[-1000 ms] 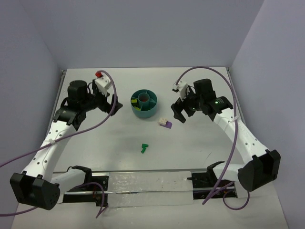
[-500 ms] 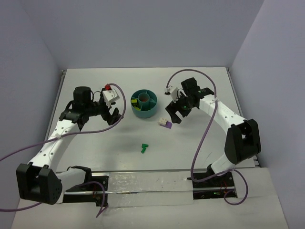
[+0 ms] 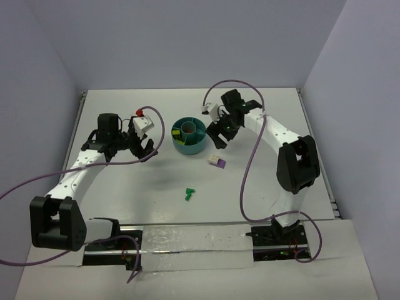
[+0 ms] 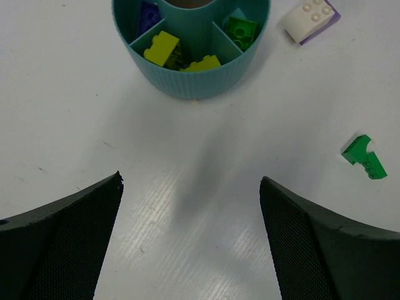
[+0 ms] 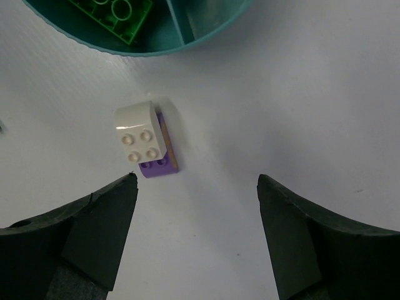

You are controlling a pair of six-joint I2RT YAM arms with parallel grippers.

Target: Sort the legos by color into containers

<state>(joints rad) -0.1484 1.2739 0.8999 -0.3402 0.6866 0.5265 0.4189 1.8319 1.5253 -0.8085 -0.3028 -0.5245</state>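
While right gripper (image 3: 220, 134) is hanging jaws apart and empty, small purple-and-white plastic lego brick (image 5: 147, 140) is lying on table, centre-left of right wrist view, below round teal plastic bowl (image 5: 200, 31), long axis near vertical. Left gripper (image 3: 139, 148), likewise spread, is standing farther off.

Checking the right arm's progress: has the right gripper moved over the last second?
Yes. In the top view the right gripper has swung left, closer to the teal bowl, which has stayed put.

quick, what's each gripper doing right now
Left gripper: open, holding nothing.
Right gripper: open, holding nothing; white-and-purple lego not gripped.
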